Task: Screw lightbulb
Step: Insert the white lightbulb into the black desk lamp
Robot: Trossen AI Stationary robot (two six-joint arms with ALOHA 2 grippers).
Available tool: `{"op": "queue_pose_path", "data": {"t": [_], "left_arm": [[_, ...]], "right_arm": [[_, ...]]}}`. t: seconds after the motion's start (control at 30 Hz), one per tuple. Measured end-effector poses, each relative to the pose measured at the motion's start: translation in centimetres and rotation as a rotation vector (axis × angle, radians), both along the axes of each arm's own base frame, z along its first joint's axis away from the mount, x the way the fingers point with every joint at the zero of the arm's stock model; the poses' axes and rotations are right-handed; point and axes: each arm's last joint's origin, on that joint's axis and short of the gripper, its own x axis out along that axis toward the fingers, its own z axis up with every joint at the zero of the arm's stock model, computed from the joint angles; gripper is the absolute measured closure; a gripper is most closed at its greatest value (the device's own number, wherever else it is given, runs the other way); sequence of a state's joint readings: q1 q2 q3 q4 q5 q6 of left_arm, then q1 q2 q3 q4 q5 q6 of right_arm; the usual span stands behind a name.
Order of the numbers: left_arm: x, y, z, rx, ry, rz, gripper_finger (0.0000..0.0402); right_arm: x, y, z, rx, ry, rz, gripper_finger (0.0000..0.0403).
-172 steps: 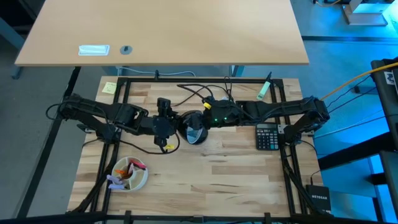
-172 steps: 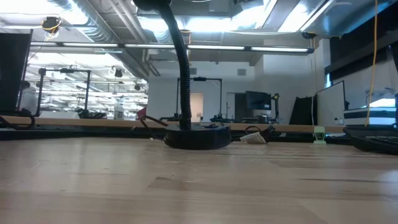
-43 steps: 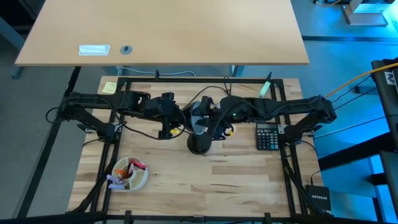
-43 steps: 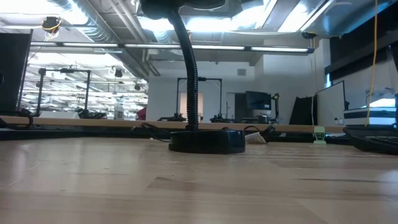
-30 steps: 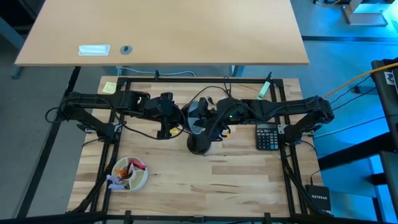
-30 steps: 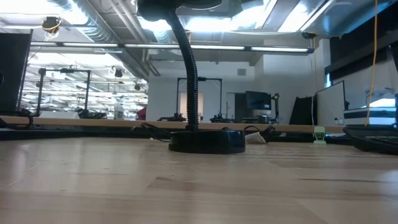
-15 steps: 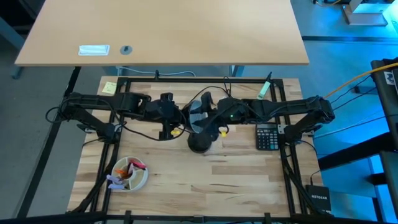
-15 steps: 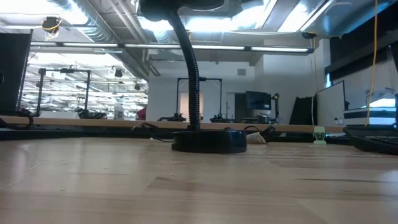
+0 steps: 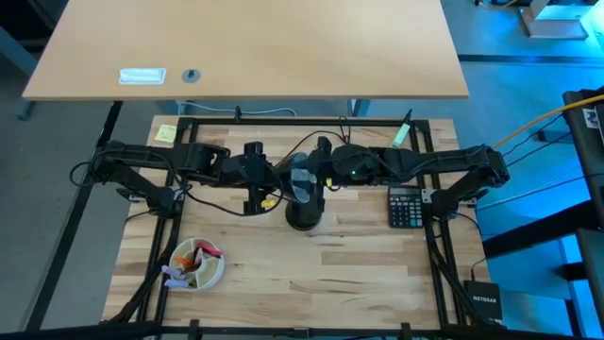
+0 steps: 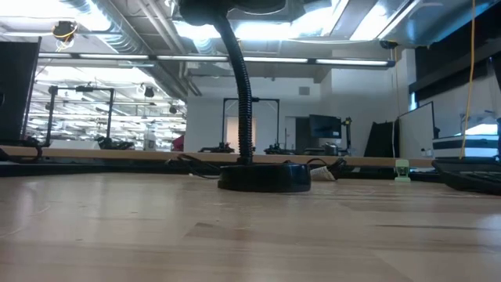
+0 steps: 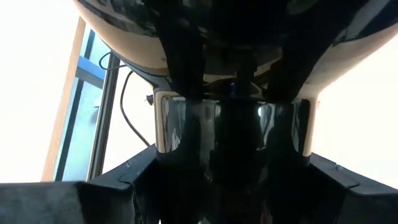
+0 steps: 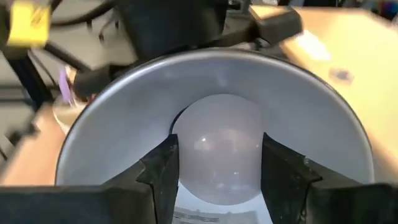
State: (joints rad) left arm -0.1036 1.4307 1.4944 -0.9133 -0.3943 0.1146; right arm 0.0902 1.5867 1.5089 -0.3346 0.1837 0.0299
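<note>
The lightbulb (image 12: pixel 219 148) is sitting deep in the lamp shade (image 12: pixel 112 130), near the middle of the table (image 9: pixel 359 274), its white dome glossy and round. The right hand (image 12: pixel 214 165) is gripping the bulb, a finger on each side. Over the last second the right hand has been rotating while the shade stayed almost in place, suggesting the turning is under way. The left hand is bracing the shade's back; I cannot tell its grip.
</note>
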Motion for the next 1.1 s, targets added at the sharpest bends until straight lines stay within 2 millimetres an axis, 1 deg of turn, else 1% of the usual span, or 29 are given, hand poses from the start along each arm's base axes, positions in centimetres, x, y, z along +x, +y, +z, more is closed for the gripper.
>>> {"op": "queue_pose_path", "data": {"t": [0.23,0.6,0.73,0.83,0.97,1.03,1.1], "left_arm": [[-0.2,-1.1,0.1,0.055,-0.010,0.014,0.0153],[-0.3,-2.1,0.0,0.074,-0.003,-0.017,0.0153],[-0.4,-2.5,0.1,0.083,0.000,-0.035,0.0153],[-0.4,-2.6,0.1,0.083,0.000,-0.039,0.0153],[-0.5,-2.5,0.0,0.084,0.005,-0.039,0.0153],[-0.5,-2.5,0.0,0.084,0.011,-0.038,0.0153],[-0.5,-2.5,0.0,0.084,0.012,-0.038,0.0153]], "right_arm": [[-0.1,0.0,-0.1,0.329,-0.023,-0.141,0.0217],[-0.1,0.1,-0.2,0.796,-0.057,-0.343,0.0217],[-0.2,-0.1,-0.3,0.925,-0.062,-0.401,0.0216],[-0.2,-0.1,-0.3,0.975,-0.065,-0.422,0.0216],[-0.1,-0.3,-0.3,0.940,-0.083,-0.441,0.0214],[-0.1,-0.4,-0.3,0.934,-0.084,-0.438,0.0203],[-0.1,-0.4,-0.3,0.911,-0.085,-0.428,0.0182]]}}
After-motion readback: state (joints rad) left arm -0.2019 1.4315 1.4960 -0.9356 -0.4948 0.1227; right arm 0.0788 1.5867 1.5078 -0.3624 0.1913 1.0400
